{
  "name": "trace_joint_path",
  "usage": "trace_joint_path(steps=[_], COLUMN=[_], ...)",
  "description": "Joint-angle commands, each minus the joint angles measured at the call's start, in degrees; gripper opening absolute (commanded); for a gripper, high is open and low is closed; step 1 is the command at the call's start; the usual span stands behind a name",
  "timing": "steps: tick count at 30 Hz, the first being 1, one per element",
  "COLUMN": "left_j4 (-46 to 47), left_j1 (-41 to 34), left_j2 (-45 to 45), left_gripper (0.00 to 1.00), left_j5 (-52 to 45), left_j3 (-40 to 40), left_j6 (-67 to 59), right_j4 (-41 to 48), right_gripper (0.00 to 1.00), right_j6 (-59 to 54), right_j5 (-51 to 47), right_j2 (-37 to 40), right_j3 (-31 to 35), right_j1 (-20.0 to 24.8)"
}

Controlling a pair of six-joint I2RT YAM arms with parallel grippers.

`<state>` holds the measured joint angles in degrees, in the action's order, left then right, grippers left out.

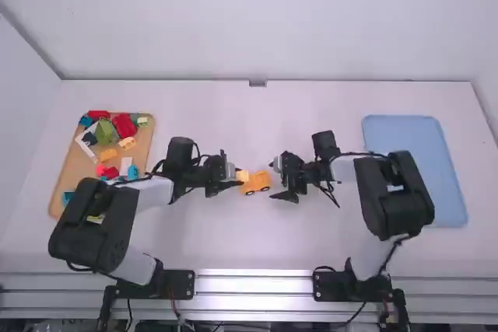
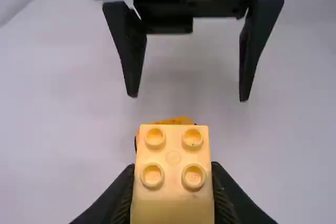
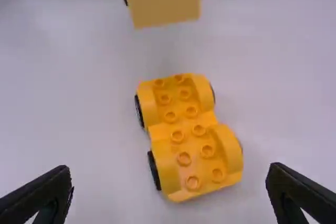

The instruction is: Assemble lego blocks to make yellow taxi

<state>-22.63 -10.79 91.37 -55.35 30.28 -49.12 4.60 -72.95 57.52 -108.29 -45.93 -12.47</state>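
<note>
In the high view my left gripper (image 1: 231,179) is at the table's middle, holding a light yellow block (image 1: 242,176) beside the yellow car base (image 1: 260,183). The left wrist view has my left gripper (image 2: 172,203) shut on the studded block (image 2: 173,153), which partly hides the car base (image 2: 181,120) beyond it. My right gripper (image 1: 277,180) stands open just right of the car base. In the right wrist view, the wheeled, studded base (image 3: 191,140) lies on the table ahead of my right gripper (image 3: 170,182), with nothing between the fingers. The held block (image 3: 164,3) hangs apart from it.
A wooden tray (image 1: 62,184) with several coloured blocks stands at the left, partly under the left arm. At the right lies a blue tray (image 1: 455,192), near the right arm's elbow. A small dark object (image 1: 257,83) is at the table's far edge.
</note>
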Motion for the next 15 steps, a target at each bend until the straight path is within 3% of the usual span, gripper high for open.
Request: trace_joint_path(steps=[1, 9, 15], left_j4=[-2.0, -2.1, -2.1], left_j1=[-0.5, -0.9, -1.2], left_j2=[-0.3, -0.3, -0.3], left_gripper=[0.08, 0.10, 0.08], left_j5=[-0.3, -0.6, 1.4], left_j3=[-1.7, -1.9, -1.9], left_j6=[6.5, 6.3, 6.3], right_j4=[1.6, 9.5, 12.4], right_gripper=[0.98, 0.99, 0.98], right_j6=[-6.1, -11.8, -16.9], right_j5=[2.9, 3.4, 4.4], right_j2=[-3.0, -10.3, -13.5], right_j3=[-4.5, -13.2, -14.4], right_j1=[0.0, -1.5, -4.0])
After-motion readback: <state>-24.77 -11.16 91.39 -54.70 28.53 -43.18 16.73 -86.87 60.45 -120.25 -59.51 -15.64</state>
